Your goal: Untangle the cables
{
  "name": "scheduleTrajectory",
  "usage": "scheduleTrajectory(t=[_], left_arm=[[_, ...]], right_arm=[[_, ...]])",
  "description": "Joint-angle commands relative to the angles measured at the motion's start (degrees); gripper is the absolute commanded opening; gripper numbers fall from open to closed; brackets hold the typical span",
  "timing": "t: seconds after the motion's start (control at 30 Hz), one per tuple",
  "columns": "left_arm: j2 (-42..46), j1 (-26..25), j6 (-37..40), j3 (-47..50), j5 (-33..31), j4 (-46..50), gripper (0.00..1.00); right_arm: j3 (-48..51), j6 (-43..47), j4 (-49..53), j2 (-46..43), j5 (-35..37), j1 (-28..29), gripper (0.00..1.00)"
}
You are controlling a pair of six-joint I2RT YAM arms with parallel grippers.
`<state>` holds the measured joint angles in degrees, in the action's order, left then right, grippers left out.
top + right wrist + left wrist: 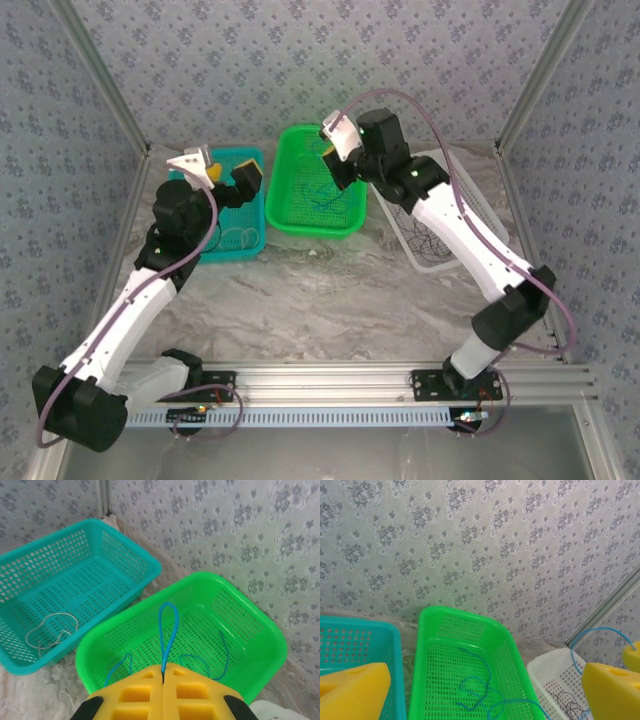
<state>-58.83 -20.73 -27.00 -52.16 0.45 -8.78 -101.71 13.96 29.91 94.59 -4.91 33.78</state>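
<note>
The blue cable [169,625] lies mostly in the green basket [262,630], and one loop of it rises into my right gripper [163,672], which is shut on it above that basket [300,215]. My left gripper [228,170] hangs open over the teal basket [245,250], its yellow fingers [350,692] wide apart with nothing between them. A pale whitish cable [50,630] rests on the teal basket's floor. A dark cable [420,238] lies coiled in the white basket [445,262]. From the left wrist view the blue cable [475,690] loops over the green basket's floor.
The three baskets stand side by side along the back wall, teal at the left, green in the middle, white at the right. Bare marbled tabletop [320,300] stretches between them and the arm bases. Metal frame posts [100,80] flank the cell.
</note>
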Motion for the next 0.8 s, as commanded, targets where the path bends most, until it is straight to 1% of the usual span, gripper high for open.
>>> scheduleTrajectory(t=[0.0, 0.13, 0.2, 0.33, 0.37, 0.4, 0.43, 0.53, 0.57, 0.63, 0.7, 0.77], left_arm=[[1.8, -0.3, 0.6, 2.2, -0.5, 1.2, 0.98], [3.1, -0.3, -0.4, 5.1, -0.8, 1.7, 0.98], [3.7, -0.3, -1.0, 6.5, -0.7, 1.8, 0.98], [4.5, -0.3, -1.8, 8.6, -0.3, 2.2, 0.98], [4.8, -0.3, -1.8, 9.0, -0.2, 2.6, 0.98], [5.1, -0.3, -1.9, 9.4, -0.2, 3.0, 0.98], [5.3, -0.3, -1.9, 9.8, -0.2, 3.3, 0.98], [5.8, -0.4, -2.2, 10.9, 0.0, 4.0, 0.98], [5.8, -0.4, -2.2, 11.1, 0.0, 4.5, 0.98], [6.1, -0.4, -2.2, 11.5, 0.1, 5.1, 0.98], [6.1, -0.5, -2.5, 12.0, 0.2, 5.0, 0.98], [5.7, -0.7, -2.7, 12.2, 0.4, 4.6, 0.98]], right_arm=[[-4.2, -1.0, 2.0, 4.6, -3.0, -3.1, 0.00], [-7.7, -2.3, 0.9, 11.2, -5.7, -6.1, 0.00], [-11.5, -3.5, 3.4, 16.2, -8.3, -7.6, 0.00], [-18.2, -5.5, 9.5, 24.9, -10.6, -9.7, 0.00], [-20.0, -5.8, 11.3, 27.1, -10.6, -10.0, 0.02], [-21.7, -6.4, 12.9, 29.0, -10.8, -10.2, 0.11], [-23.3, -6.9, 14.4, 30.7, -11.1, -10.5, 0.23], [-29.1, -8.5, 20.8, 35.2, -8.8, -11.3, 0.69], [-30.7, -8.9, 22.7, 36.3, -7.8, -11.5, 0.75], [-33.1, -8.5, 26.0, 37.6, -2.7, -11.6, 0.81], [-33.2, -7.1, 27.5, 37.5, 1.3, -11.3, 0.85], [-32.6, -6.8, 27.8, 36.4, 2.6, -11.0, 0.87]])
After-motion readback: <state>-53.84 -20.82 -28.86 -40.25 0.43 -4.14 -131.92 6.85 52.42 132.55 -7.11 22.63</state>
